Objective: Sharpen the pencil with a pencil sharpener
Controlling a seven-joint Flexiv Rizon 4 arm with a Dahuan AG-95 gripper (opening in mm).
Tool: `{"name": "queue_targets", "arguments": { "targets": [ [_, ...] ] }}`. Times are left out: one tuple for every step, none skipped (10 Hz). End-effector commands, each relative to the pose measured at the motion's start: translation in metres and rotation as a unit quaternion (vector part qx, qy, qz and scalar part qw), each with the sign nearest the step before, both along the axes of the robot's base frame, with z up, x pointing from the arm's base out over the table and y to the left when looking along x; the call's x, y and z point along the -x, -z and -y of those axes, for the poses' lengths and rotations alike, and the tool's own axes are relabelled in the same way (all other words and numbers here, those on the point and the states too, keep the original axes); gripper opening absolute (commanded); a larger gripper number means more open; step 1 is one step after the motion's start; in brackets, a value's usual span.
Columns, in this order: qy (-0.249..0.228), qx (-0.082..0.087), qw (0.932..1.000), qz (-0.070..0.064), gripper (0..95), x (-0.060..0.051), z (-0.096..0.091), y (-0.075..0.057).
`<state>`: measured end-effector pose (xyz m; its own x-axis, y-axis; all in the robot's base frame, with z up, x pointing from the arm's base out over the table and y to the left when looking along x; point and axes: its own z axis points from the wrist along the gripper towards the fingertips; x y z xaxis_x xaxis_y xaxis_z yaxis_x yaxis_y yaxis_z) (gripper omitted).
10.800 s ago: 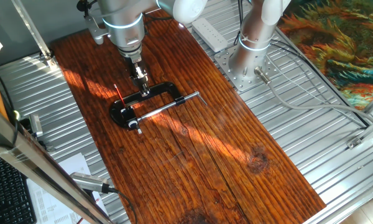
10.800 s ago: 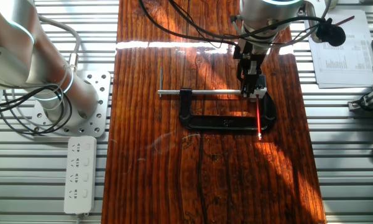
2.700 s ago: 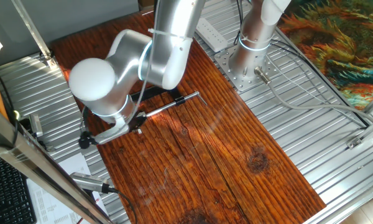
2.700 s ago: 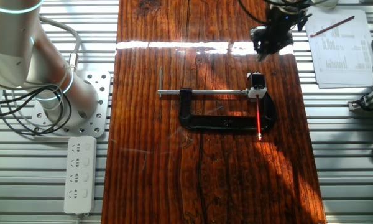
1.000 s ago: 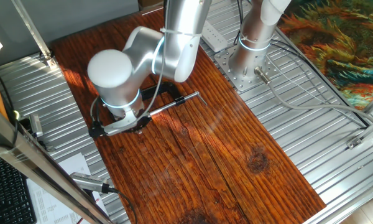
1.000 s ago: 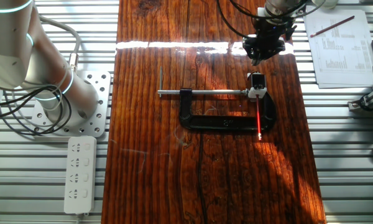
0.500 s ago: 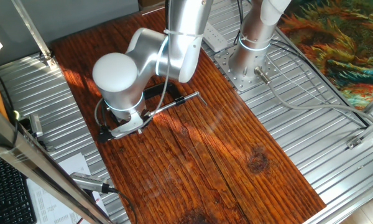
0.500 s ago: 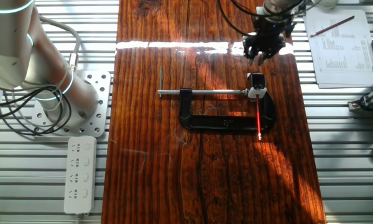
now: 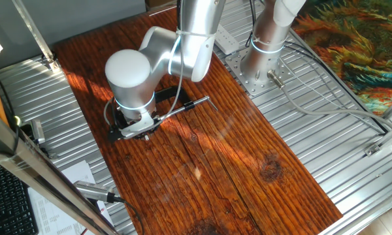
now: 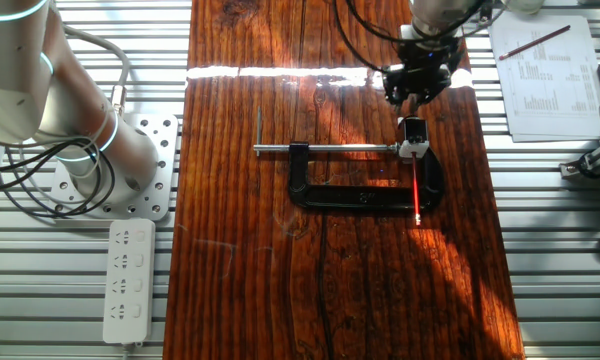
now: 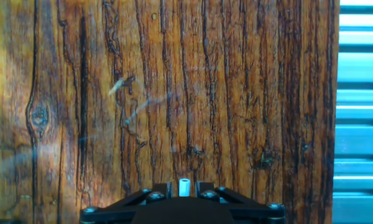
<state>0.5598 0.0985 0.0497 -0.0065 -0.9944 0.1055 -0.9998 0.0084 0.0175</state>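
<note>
In the other fixed view the red pencil (image 10: 417,190) sticks out across the clamp's frame, one end at the small black pencil sharpener (image 10: 412,128). The sharpener sits at the end of the black C-clamp (image 10: 365,196) with its silver rod (image 10: 325,150). My gripper (image 10: 412,93) hovers just beyond the sharpener, apart from it. In the hand view my gripper (image 11: 184,185) shows its jaws a little apart with a small pale metal tube between them and bare wood ahead. In one fixed view my wrist (image 9: 127,78) hides the pencil and the sharpener; part of the rod (image 9: 186,107) shows.
A white power strip (image 10: 128,280) and a second arm's base (image 10: 110,170) stand on the metal table beside the board. Printed paper sheets (image 10: 545,75) lie off the board's other side. The board's edge (image 11: 336,112) is close on the right in the hand view.
My gripper has come down from above the clamp towards the sharpener. In one fixed view my wrist has swung right over the clamp. The pencil, sharpener and clamp have not moved.
</note>
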Motion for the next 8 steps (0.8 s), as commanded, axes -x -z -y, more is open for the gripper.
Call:
{"name": "queue_targets", "arguments": {
  "targets": [
    [0.004,-0.011,0.9999,0.005,19.0,-0.0021,0.0,0.0065],
    [0.002,-0.007,0.9999,0.008,19.0,-0.0027,0.0007,0.0096],
    [0.005,-0.011,0.9999,0.008,19.0,-0.0033,0.0014,0.0126],
    [0.005,-0.012,0.9999,0.008,19.0,-0.0033,0.0014,0.013],
    [0.001,-0.009,0.9999,0.007,19.0,-0.0032,0.0015,0.0131],
    [-0.002,-0.007,1.0,0.005,19.0,-0.0031,0.0016,0.0133],
    [-0.002,-0.007,1.0,0.004,19.0,-0.0029,0.0018,0.0136],
    [-0.002,-0.007,1.0,0.003,19.0,-0.0027,0.002,0.0141]
  ]
}}
